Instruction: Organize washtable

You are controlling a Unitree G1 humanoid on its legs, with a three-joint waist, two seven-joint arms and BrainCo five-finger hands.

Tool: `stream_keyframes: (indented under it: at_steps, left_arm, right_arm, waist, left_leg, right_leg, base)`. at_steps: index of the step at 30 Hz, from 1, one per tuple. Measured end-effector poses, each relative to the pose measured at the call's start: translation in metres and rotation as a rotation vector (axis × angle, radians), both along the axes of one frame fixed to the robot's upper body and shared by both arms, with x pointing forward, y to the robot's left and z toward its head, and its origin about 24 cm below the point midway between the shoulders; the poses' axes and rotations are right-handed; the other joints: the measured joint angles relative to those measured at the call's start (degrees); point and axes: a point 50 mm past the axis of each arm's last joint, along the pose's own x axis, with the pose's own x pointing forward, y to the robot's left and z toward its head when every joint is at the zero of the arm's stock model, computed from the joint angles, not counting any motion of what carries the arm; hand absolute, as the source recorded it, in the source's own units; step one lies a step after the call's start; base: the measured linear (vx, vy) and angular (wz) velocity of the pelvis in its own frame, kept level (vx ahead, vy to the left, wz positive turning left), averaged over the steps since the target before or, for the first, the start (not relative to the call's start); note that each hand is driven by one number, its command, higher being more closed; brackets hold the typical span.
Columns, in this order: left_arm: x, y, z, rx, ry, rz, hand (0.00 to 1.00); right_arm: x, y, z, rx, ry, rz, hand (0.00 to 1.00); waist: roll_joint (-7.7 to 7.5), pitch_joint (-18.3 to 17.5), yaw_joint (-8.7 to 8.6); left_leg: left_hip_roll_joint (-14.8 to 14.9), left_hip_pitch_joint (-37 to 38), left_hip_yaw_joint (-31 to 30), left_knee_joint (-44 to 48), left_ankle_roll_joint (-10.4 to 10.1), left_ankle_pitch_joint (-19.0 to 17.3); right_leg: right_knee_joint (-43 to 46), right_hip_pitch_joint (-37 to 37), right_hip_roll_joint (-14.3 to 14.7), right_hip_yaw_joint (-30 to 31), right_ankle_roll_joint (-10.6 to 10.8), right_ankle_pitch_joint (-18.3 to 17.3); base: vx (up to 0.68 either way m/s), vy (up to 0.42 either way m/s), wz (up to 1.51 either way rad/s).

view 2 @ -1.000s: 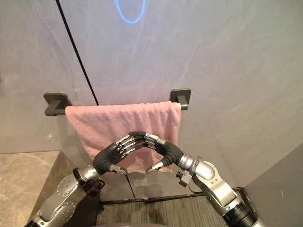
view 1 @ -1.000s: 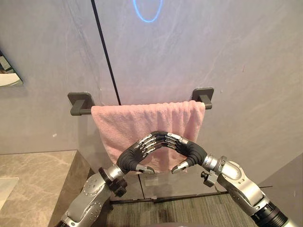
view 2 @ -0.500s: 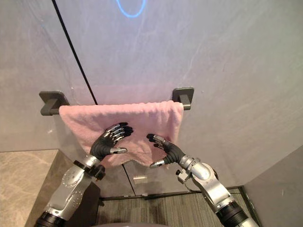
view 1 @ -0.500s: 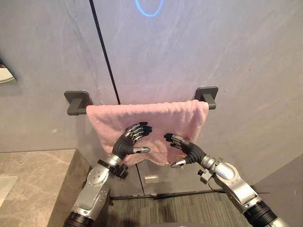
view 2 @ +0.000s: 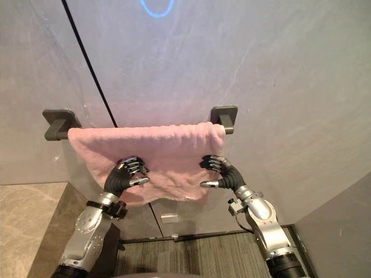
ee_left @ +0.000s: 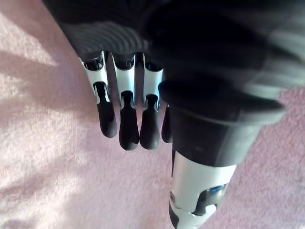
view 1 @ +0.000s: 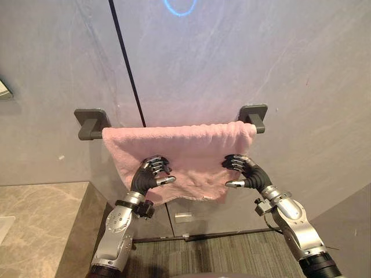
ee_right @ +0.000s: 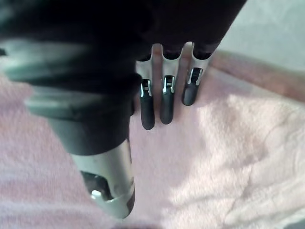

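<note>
A pink towel (view 1: 191,153) hangs over a dark grey towel bar, held on the grey wall by a left bracket (view 1: 90,123) and a right bracket (view 1: 254,114). My left hand (view 1: 148,176) is at the towel's lower left part, open, with its curved fingers (ee_left: 128,129) at the cloth (ee_left: 47,143). On the towel's right side, near the edge, my right hand (view 1: 246,172) is also open, its fingers (ee_right: 164,102) pressed on the cloth (ee_right: 214,152). Neither hand grips the towel. The towel's lower hem hangs uneven.
A marble counter (view 1: 35,220) lies at the lower left, beside the towel. A dark vertical seam (view 1: 124,63) runs down the wall behind the bar. Dark carpet (view 1: 220,255) covers the floor below. A blue ring of light (view 1: 179,7) shows high on the wall.
Both hands were together at the towel's lower middle, fingertips meeting. They have slid apart along the cloth, left hand leftward and right hand rightward. The towel lies a little wider on the bar.
</note>
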Motion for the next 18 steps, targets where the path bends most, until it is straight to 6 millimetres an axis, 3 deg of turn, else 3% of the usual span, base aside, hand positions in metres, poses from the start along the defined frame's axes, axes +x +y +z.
stream_keyframes:
  at_steps: [8, 18]
  left_arm:
    - [-0.015, 0.041, 0.004, -0.023, -0.014, 0.250, 0.00]
    - [-0.037, 0.069, 0.005, -0.058, -0.028, 0.460, 0.00]
  right_arm:
    - [-0.007, -0.033, 0.001, 0.034, -0.019, -0.212, 0.00]
    - [-0.015, -0.055, -0.001, 0.032, -0.029, -0.373, 0.00]
  waist:
    - [0.03, 0.0, 0.09]
    - [0.35, -0.3, 0.04]
  left_leg:
    - [-0.1, -0.6, -0.4, 0.0, 0.0, 0.0]
    - [-0.2, -0.9, -1.3, 0.0, 0.0, 0.0]
  right_leg:
    - [-0.2, -0.4, -0.1, -0.5, 0.0, 0.0]
    - [-0.9, 0.2, -0.2, -1.4, 0.0, 0.0]
  base:
    - [0.00, 0.000, 0.01]
    - [0.00, -0.001, 0.04]
